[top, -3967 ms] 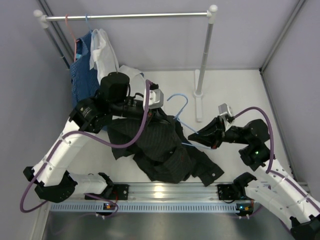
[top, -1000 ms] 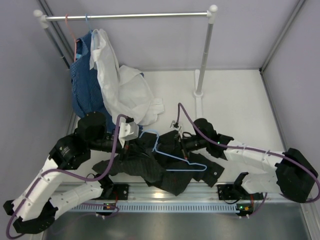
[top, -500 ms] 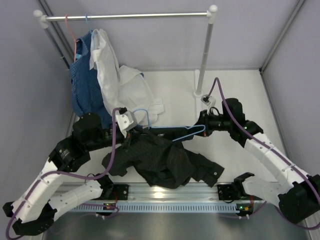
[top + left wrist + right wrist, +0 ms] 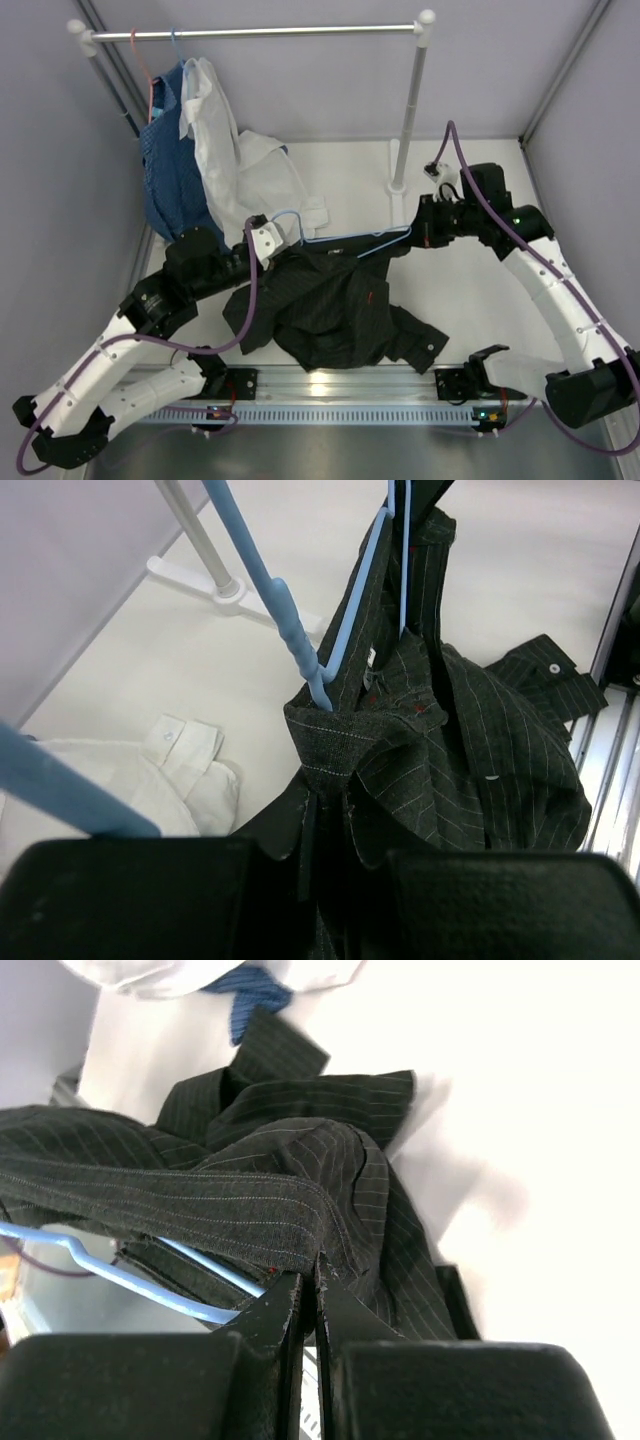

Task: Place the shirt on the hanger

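Observation:
The black pinstriped shirt hangs stretched between my two grippers, its lower part heaped on the table. The light-blue hanger runs along the shirt's raised top edge, hook end near my left gripper. In the left wrist view the hanger goes down into the shirt at its neck, and my left gripper is shut on the fabric just below. My right gripper holds the other end. In the right wrist view it is shut on a seam of the shirt, the hanger's wire beside it.
A clothes rack's rail crosses the back, its post and foot just behind my right gripper. A white shirt, a blue patterned garment and a red hanger hang at the left. A metal rail lines the near edge.
Hanger and shirt top have come down a little, still held above the table. My right gripper has swung back and to the right, pulling the shirt taut along the hanger; the left has shifted slightly left.

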Robot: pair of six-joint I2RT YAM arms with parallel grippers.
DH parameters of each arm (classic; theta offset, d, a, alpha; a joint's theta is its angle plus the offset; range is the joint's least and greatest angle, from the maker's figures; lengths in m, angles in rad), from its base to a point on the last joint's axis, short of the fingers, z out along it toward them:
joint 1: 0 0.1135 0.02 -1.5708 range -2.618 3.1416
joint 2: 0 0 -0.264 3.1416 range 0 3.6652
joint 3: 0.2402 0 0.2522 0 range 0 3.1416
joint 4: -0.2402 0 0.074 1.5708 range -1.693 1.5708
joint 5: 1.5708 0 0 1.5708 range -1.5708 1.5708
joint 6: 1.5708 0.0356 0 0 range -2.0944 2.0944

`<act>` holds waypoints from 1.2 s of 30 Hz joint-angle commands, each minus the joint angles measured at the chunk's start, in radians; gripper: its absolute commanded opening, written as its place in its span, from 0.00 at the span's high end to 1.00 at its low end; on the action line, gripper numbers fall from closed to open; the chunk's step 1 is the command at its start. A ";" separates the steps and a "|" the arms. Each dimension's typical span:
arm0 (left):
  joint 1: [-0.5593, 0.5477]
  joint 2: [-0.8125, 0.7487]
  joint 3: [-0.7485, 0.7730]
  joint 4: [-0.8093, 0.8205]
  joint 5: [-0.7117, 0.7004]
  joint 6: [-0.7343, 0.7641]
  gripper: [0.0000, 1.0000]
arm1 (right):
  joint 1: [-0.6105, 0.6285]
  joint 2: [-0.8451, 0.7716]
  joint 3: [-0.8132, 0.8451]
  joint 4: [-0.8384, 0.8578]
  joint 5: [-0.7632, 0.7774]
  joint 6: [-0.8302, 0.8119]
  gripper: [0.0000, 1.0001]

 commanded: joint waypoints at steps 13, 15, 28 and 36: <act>0.003 0.077 -0.059 -0.034 0.013 0.123 1.00 | -0.053 0.157 0.287 -0.215 0.597 -0.092 1.00; 0.003 0.079 -0.075 -0.035 0.024 0.123 1.00 | -0.064 0.177 0.332 -0.217 0.668 -0.097 1.00; 0.003 0.275 0.176 0.078 -0.128 -0.249 1.00 | 0.071 0.091 0.254 0.001 0.047 0.099 1.00; 0.003 0.554 0.468 0.164 -0.134 -0.497 1.00 | 0.201 -0.055 0.102 0.156 0.070 0.247 1.00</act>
